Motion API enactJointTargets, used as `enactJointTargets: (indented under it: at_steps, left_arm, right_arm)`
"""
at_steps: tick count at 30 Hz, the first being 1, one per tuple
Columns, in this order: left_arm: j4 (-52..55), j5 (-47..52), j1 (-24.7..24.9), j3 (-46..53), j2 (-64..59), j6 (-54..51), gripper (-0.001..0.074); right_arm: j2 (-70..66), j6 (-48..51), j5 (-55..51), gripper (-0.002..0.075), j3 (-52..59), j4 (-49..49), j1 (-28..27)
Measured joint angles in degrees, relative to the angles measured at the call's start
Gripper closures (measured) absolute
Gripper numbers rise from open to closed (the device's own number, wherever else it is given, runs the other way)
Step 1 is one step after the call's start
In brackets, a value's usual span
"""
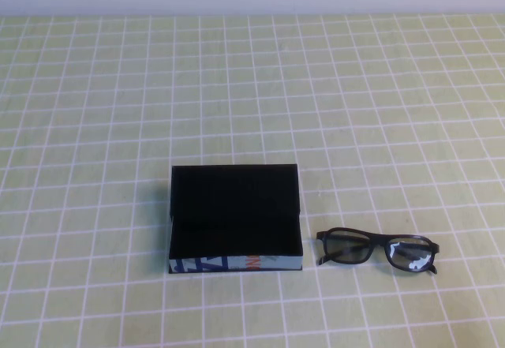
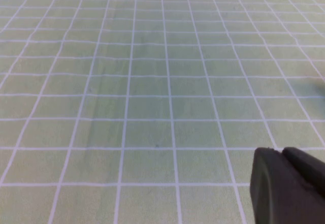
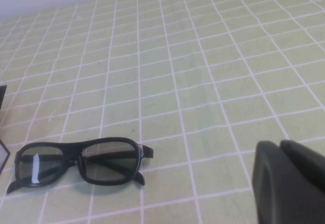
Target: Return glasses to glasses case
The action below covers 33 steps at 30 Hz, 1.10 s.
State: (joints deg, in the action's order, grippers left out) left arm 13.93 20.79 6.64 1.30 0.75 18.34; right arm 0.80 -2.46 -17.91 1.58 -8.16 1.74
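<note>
Nothing gripped yet, you're at the approach step. Glasses point(image 1: 378, 251) lie on the tabletop point(image 1: 355, 111) beside the open case point(image 1: 234, 218), ahead of the right gripper point(image 3: 292, 183). Left gripper point(image 2: 289, 183) sees neither. Fingers' state: both grippers shut. Next: reach the frame.

1 glasses case point(image 1: 235, 218), 1 pair of glasses point(image 1: 378, 250), apparently 2 pincers.
</note>
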Motion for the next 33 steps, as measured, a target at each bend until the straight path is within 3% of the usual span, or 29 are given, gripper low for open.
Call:
enactJointTargets:
  at_steps: [33]
  left_arm:
    - [0.0,-0.1,0.0,0.0,0.0,0.0,0.0738]
  right_arm:
    - [0.0,0.0,0.8,0.0743,0.0,0.0,0.0]
